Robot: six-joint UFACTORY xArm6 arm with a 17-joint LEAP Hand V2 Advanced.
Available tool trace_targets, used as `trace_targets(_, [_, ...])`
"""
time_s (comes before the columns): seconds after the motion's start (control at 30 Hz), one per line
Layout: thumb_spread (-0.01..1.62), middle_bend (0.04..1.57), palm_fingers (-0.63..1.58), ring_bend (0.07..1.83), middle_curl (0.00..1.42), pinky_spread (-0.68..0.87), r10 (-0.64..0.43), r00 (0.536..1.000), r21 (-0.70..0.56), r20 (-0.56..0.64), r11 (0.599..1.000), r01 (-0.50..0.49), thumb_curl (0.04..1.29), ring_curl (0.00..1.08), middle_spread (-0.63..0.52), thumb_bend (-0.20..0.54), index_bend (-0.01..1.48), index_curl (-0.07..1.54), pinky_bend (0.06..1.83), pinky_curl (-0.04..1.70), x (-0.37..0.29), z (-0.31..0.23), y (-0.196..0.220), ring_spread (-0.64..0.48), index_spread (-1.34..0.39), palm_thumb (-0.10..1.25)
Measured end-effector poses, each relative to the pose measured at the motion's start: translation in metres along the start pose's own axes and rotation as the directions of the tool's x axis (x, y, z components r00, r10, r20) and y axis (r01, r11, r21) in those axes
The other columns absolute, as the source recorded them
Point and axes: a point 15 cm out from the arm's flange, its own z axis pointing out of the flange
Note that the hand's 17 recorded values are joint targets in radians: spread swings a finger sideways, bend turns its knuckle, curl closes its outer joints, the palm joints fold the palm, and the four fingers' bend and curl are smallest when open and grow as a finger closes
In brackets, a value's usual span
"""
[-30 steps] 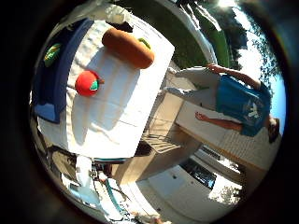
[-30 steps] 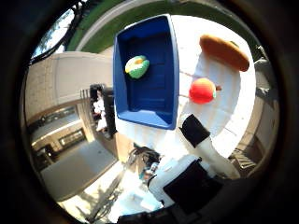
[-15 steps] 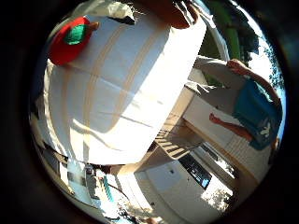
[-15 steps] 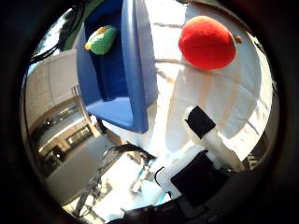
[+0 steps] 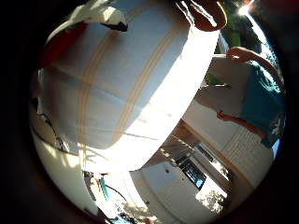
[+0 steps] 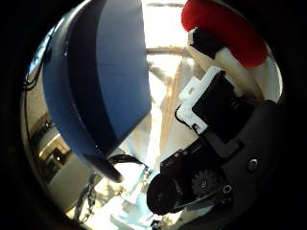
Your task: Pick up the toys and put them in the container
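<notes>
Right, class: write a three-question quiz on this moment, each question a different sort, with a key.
1. True or false: the red toy already lies inside the blue container.
2. Which thing does a finger of the hand reach toward? A. the red toy B. the brown toy C. the blue container
3. Fill in: the toys rest on a white, striped ____.

Key
1. False: it lies on the cloth, beside the container.
2. A
3. cloth
</notes>
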Motion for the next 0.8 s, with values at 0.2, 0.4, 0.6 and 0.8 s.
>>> trace_targets(0.2, [1.09,0.95,0.97,1.30,0.78,0.34,0.004,1.000,0.040,-0.019,0.999,-0.003,0.49,0.71,-0.19,0.008,0.24,0.03,1.13,0.61,-0.002,-0.034,0.020,0.00,-0.52,0.98])
trace_targets(0.4, [1.13,1.02,0.92,1.36,0.91,0.29,-0.005,1.000,-0.021,-0.007,1.000,0.005,0.55,0.76,-0.23,-0.013,0.40,-0.02,1.28,0.77,-0.024,-0.067,0.074,-0.06,-0.68,0.99])
trace_targets(0.6, [1.16,1.06,0.85,1.41,1.01,0.25,-0.028,0.999,0.023,-0.022,0.999,0.029,0.58,0.80,-0.25,-0.015,0.53,-0.02,1.34,0.86,-0.045,-0.131,0.116,-0.09,-0.81,0.98])
trace_targets(0.8, [1.17,1.09,0.80,1.44,1.09,0.21,-0.098,0.993,0.078,-0.063,0.992,0.103,0.60,0.82,-0.27,-0.017,0.64,-0.02,1.39,0.93,-0.077,-0.186,0.126,-0.10,-0.93,0.96])
